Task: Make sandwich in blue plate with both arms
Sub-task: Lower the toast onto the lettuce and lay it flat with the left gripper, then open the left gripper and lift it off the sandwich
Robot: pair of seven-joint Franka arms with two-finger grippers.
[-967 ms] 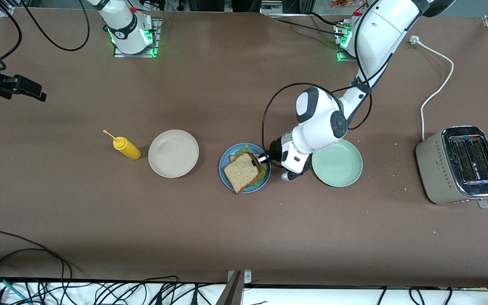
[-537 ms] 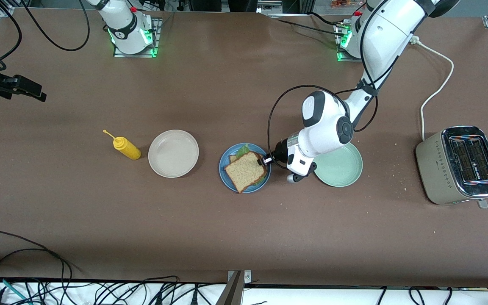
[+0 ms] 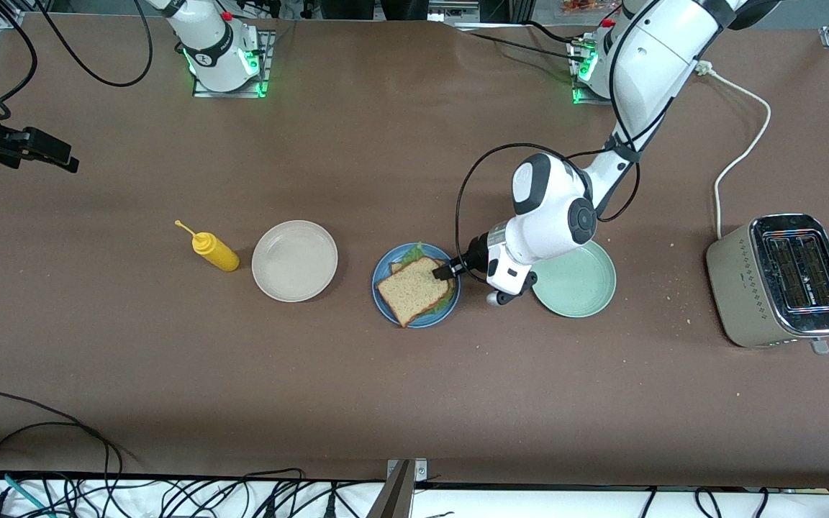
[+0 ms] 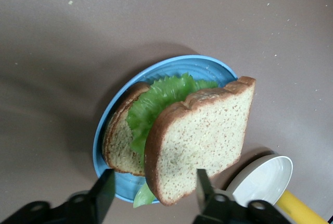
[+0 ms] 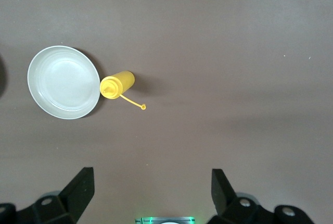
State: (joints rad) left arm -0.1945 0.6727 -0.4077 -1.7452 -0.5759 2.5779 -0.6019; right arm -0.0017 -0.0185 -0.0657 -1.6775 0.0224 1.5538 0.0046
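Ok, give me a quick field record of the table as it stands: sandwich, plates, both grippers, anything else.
sandwich: bread, lettuce, bread stacked on the blue plate; top slice skewed, overhanging the rim
left gripper: open, at the top slice's edge, not gripping it
right gripper: open, waiting above the right arm's end of the table
beige plate: nothing on it
green plate: beside the blue plate, partly under the left arm
mustard bottle: beside the beige plate
toaster: left arm's end
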